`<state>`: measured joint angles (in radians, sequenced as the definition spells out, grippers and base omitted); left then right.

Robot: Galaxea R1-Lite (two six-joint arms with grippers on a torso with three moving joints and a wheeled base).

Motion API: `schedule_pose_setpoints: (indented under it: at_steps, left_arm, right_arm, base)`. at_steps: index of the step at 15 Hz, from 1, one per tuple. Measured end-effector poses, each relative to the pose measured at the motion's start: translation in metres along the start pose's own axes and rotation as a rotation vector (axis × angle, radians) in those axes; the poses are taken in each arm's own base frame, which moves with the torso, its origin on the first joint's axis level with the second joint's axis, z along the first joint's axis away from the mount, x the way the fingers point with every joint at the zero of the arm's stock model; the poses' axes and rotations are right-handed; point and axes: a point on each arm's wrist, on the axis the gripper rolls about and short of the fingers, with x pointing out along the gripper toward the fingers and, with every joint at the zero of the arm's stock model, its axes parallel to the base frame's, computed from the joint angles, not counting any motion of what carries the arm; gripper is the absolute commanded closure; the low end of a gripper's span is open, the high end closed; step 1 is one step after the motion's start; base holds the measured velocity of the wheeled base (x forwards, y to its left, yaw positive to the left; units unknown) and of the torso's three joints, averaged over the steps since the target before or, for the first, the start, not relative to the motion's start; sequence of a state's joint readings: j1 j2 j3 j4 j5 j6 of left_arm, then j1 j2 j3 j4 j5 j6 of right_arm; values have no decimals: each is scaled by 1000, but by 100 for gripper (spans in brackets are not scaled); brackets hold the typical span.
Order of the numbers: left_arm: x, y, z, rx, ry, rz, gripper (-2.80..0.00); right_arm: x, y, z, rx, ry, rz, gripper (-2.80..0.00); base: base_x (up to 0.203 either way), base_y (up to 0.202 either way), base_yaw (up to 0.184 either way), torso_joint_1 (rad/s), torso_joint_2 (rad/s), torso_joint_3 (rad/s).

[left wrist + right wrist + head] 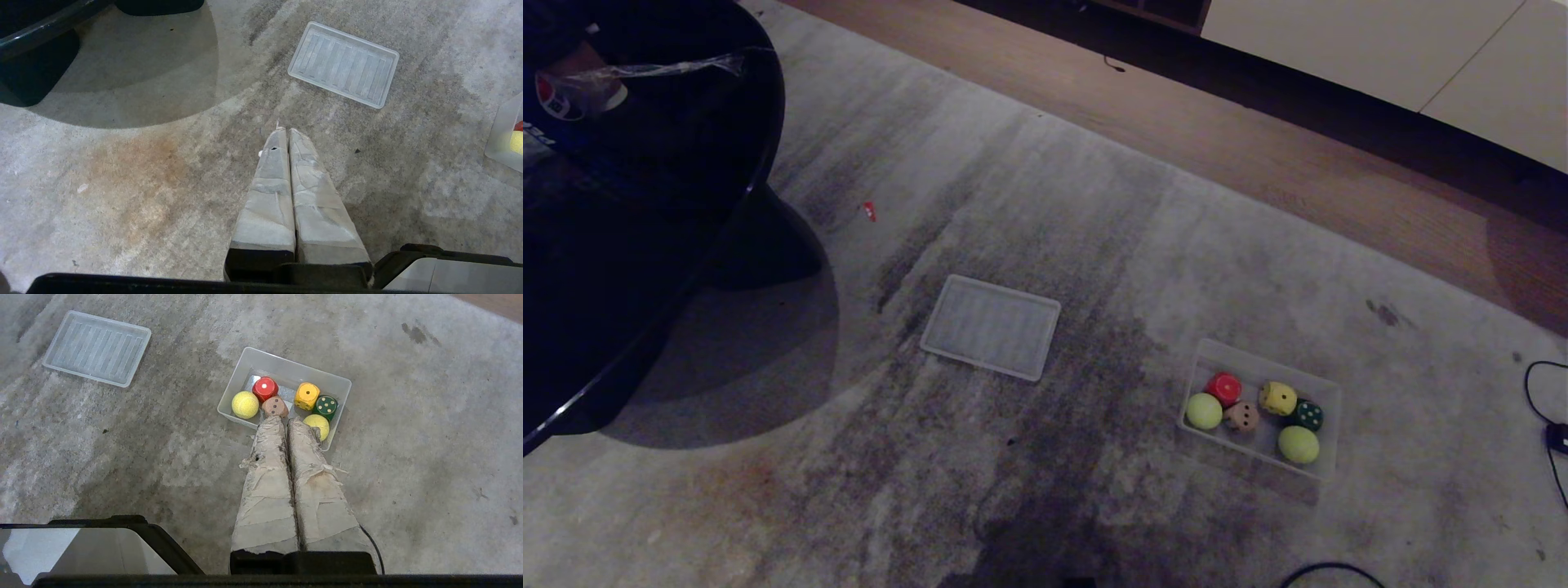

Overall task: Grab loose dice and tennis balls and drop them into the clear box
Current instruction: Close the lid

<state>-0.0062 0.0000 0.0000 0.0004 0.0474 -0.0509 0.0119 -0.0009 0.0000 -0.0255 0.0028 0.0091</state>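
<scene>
Clear box [282,367] beyond closed right hand [288,421]

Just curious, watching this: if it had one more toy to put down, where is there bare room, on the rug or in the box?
The rug lies bare between the white ribbed panel and the clear box, and also nearer the robot. The box is crowded: four dice and two tennis balls fill most of it, with only a strip along its far wall free.

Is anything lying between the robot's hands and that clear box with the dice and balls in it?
Nothing visible does. Only bare carpet lies between the shut right hand and the clear box. All four dice and both tennis balls already sit inside. The ribbed panel lies off to the side, near the shut left hand.
</scene>
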Motion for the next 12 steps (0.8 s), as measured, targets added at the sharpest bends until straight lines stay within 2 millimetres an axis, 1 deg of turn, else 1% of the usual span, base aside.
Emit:
schedule_pose_setpoints:
  at_steps: [2, 3, 12]
  left_arm:
    - [0, 0, 0, 1, 0, 0, 0]
    - [0, 0, 0, 1, -1, 0, 0]
    - [0, 0, 0, 1, 0, 0, 0]
  right_arm:
    - [0, 0, 0, 0, 0, -2, 0]
    - [0, 0, 0, 1, 1, -3, 0]
    - [0, 0, 0, 3, 1, -3, 0]
  base:
    - [0, 0, 0, 0, 0, 0]
    - [1, -4, 77, 2, 2, 10]
    - [0, -8, 160, 3, 2, 3]
